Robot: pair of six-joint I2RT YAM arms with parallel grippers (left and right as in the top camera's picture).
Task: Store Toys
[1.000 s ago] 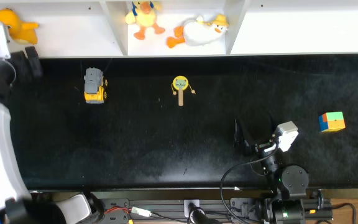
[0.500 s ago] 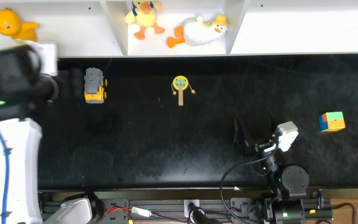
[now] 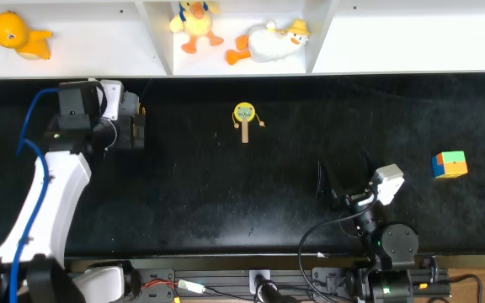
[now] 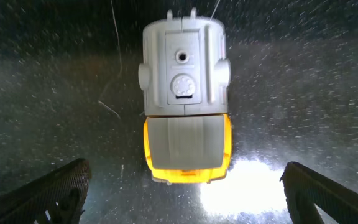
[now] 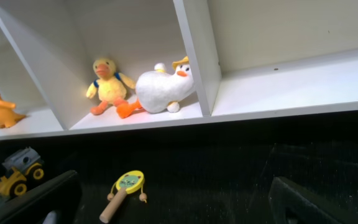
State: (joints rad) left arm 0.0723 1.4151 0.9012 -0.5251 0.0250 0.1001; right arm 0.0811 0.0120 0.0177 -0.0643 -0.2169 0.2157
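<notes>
Toy truck (image 4: 185,93), grey and yellow, sits on black desk (image 3: 226,194) at left rear, near the shelf (image 3: 158,50). Left end effector (image 3: 131,128) hangs above it, fingers apart, one on each side, not touching. Right end effector (image 3: 342,178) is near its base, fingers apart, empty. Yellow rattle (image 3: 244,118) is mid-desk and colour cube (image 3: 450,165) far right. Shelf holds orange duck (image 3: 19,32), yellow duck plush (image 3: 195,23), white goose plush (image 3: 272,42).
</notes>
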